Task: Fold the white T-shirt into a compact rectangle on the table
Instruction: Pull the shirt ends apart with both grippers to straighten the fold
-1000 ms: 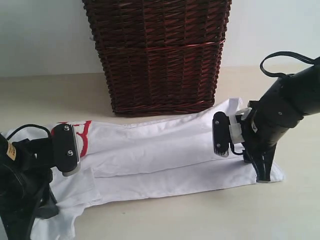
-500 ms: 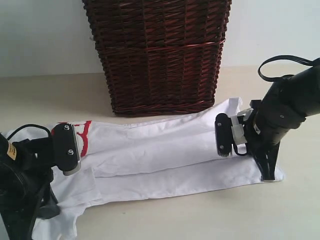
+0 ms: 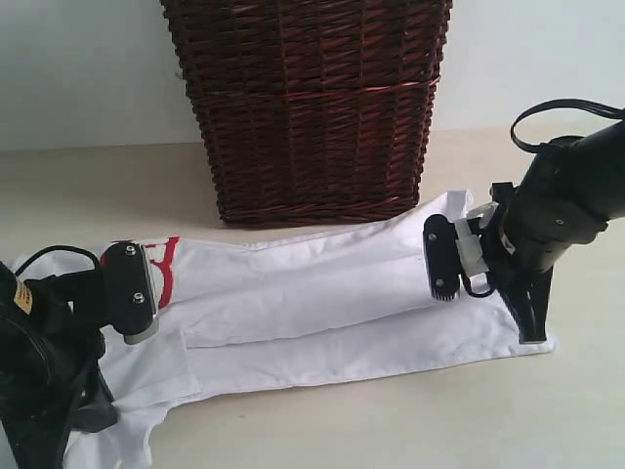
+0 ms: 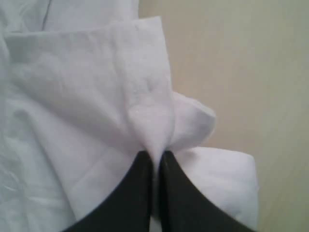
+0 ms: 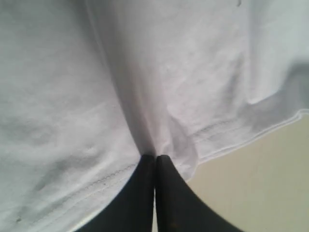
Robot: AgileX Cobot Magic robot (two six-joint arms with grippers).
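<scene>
The white T-shirt (image 3: 312, 293) lies on the table (image 3: 391, 420) as a long band folded lengthwise, with a bit of red lettering (image 3: 164, 264) showing near its left end. My left gripper (image 4: 155, 155) is shut on a pinched ridge of the white T-shirt (image 4: 87, 96) at the left end. In the exterior view that gripper's fingertips are visible just beside its own arm (image 3: 59, 332). My right gripper (image 5: 155, 157) is shut on a pleat of cloth just inside the hem (image 5: 231, 135), at the shirt's right end (image 3: 532, 337).
A tall dark brown wicker basket (image 3: 308, 107) stands at the back, right behind the shirt's middle. A pale wall rises behind it. Bare beige table (image 5: 260, 193) shows in front of the shirt and to its right.
My right gripper has closed from part open onto the hem at the shirt's right end, and its arm has shifted slightly right. The left gripper has kept its hold and place.
</scene>
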